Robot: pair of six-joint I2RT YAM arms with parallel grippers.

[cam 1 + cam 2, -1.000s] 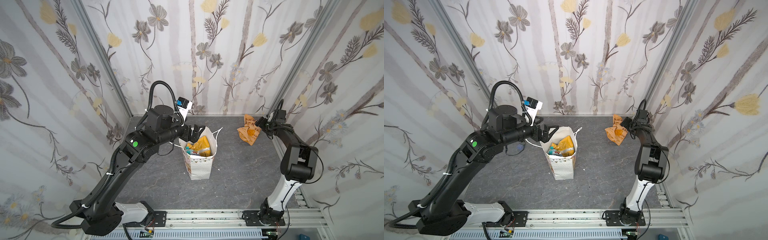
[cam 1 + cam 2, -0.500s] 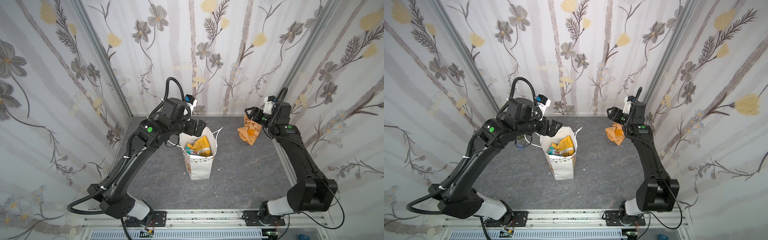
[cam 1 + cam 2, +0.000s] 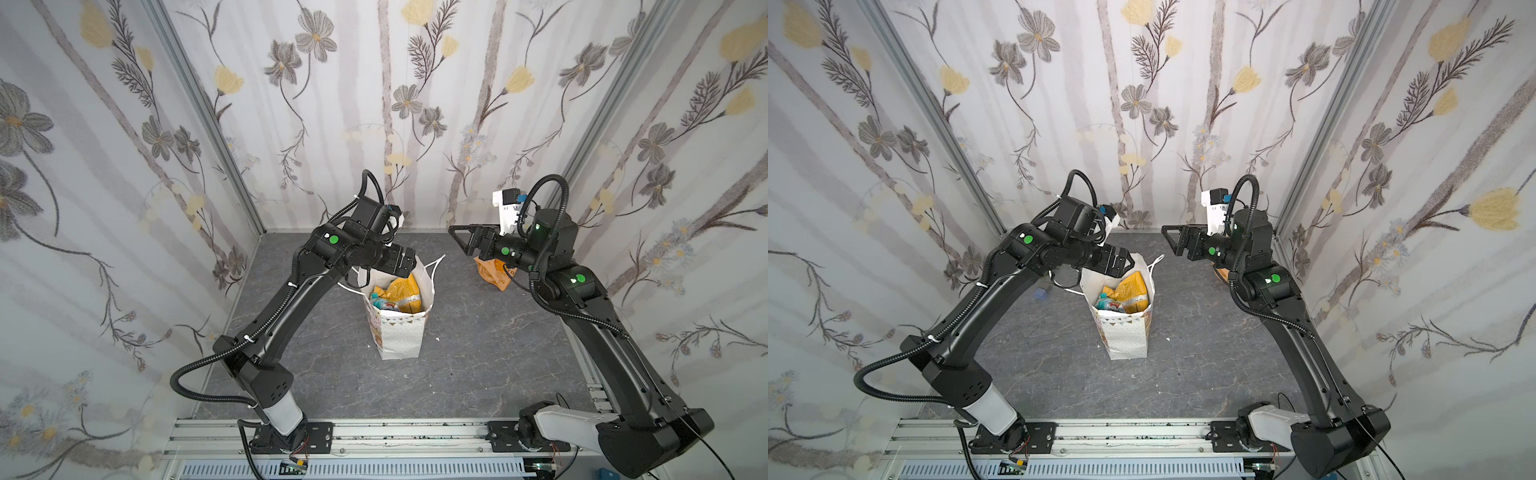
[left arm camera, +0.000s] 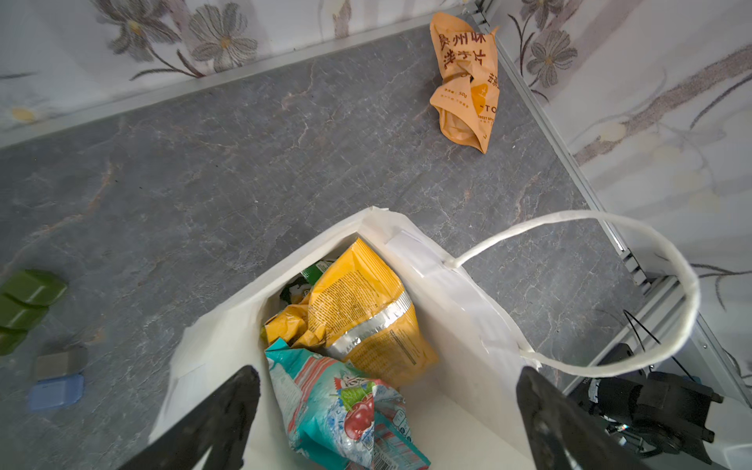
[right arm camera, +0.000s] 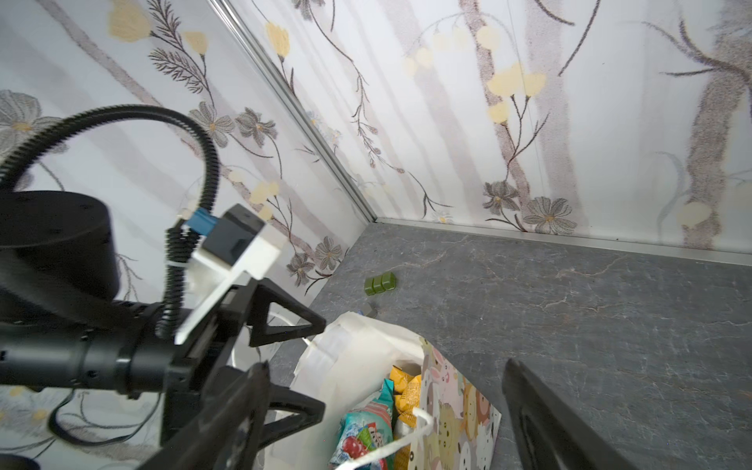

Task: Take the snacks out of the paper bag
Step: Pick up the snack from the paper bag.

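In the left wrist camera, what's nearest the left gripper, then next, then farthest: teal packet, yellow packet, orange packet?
From the left gripper:
1. The teal packet, in the paper bag by the open jaws.
2. The yellow packet, in the bag just beyond.
3. The orange packet, out on the table.

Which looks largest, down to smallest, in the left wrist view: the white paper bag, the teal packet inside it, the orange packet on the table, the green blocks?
1. white paper bag
2. teal packet (nearest the camera, so its true rank is unsure)
3. orange packet
4. green blocks, cut by the picture's edge
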